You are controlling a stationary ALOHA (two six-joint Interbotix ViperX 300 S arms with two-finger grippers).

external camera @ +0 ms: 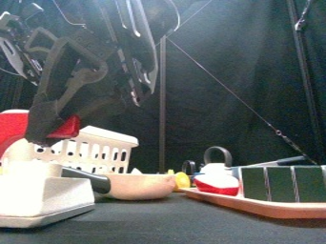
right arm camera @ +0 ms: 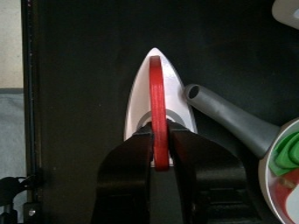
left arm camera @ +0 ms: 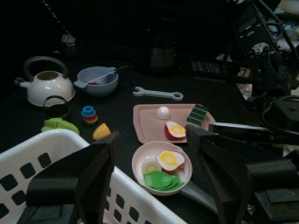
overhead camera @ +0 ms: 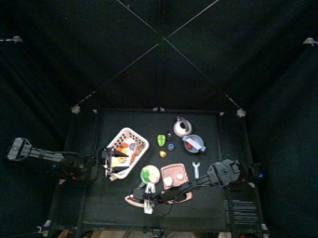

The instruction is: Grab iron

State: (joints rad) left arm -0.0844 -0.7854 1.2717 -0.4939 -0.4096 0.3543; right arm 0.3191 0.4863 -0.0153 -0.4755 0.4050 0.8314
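Top view shows the right arm reaching across from three o'clock toward the table's front edge at six o'clock, where the white plastic iron with a red handle (overhead camera: 145, 198) lies. The right gripper (right arm camera: 156, 150) has its jaws closed tight on that red handle, pinching it from both sides. Bare black table (right arm camera: 82, 79) lies ahead of the iron's pointed nose; a pale pink pan with a grey handle sits just beside it. The left gripper (left arm camera: 158, 179) hovers wide apart and empty over the white slatted laundry basket (left arm camera: 47, 171).
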